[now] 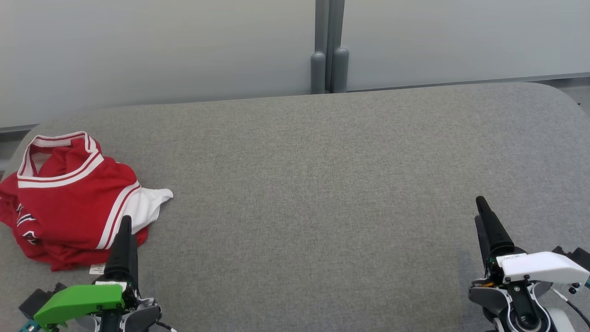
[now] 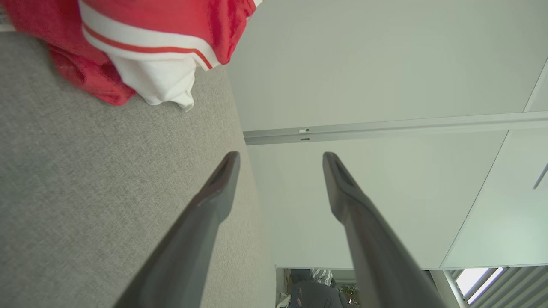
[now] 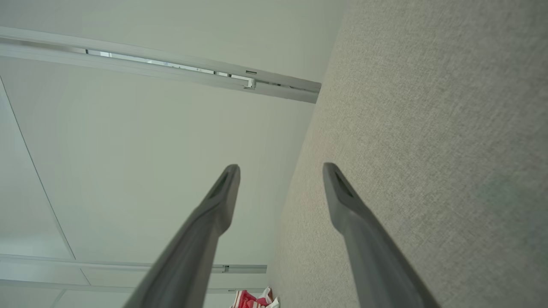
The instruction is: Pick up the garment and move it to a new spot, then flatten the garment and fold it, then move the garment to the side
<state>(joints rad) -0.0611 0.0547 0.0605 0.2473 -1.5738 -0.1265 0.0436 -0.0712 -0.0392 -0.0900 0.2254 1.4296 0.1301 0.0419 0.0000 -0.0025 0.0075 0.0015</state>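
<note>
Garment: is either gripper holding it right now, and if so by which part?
Nothing is held. The left gripper and right gripper both stand open and empty; the garment lies crumpled on the grey surface.

Right gripper (image 3: 280,167) spread wide, two dark tapered fingers (image 3: 205,231) rising from the bottom edge. To its right and under the right finger: grey woven fabric surface (image 3: 428,128). To its left and past the tips: pale wall panels (image 3: 128,149), crossed by a grey metal rail (image 3: 171,65). Low between the fingers: red-and-white garment (image 3: 254,299), bunched, small, well apart from the tips.
</note>
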